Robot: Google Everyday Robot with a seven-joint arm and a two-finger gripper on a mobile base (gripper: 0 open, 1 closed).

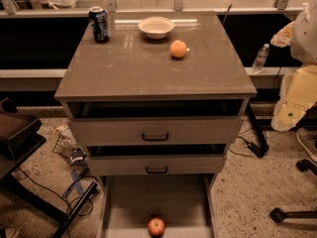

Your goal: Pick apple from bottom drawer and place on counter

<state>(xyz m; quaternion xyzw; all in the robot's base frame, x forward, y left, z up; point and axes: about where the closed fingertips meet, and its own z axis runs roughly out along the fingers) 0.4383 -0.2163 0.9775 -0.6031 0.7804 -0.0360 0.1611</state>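
Claw at the right edge of the frame, open and empty; apple [156, 226] sits at the front of the open bottom drawer [148, 197], where a clumsy reach could roll it away.

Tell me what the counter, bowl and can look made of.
The counter: likely polished stone or laminate, grey-brown, glossy with reflections.
The bowl: pale, matte, maybe paper or ceramic.
The can: probably metal, shiny rim, printed blue sides.
The gripper is in view at the right edge.
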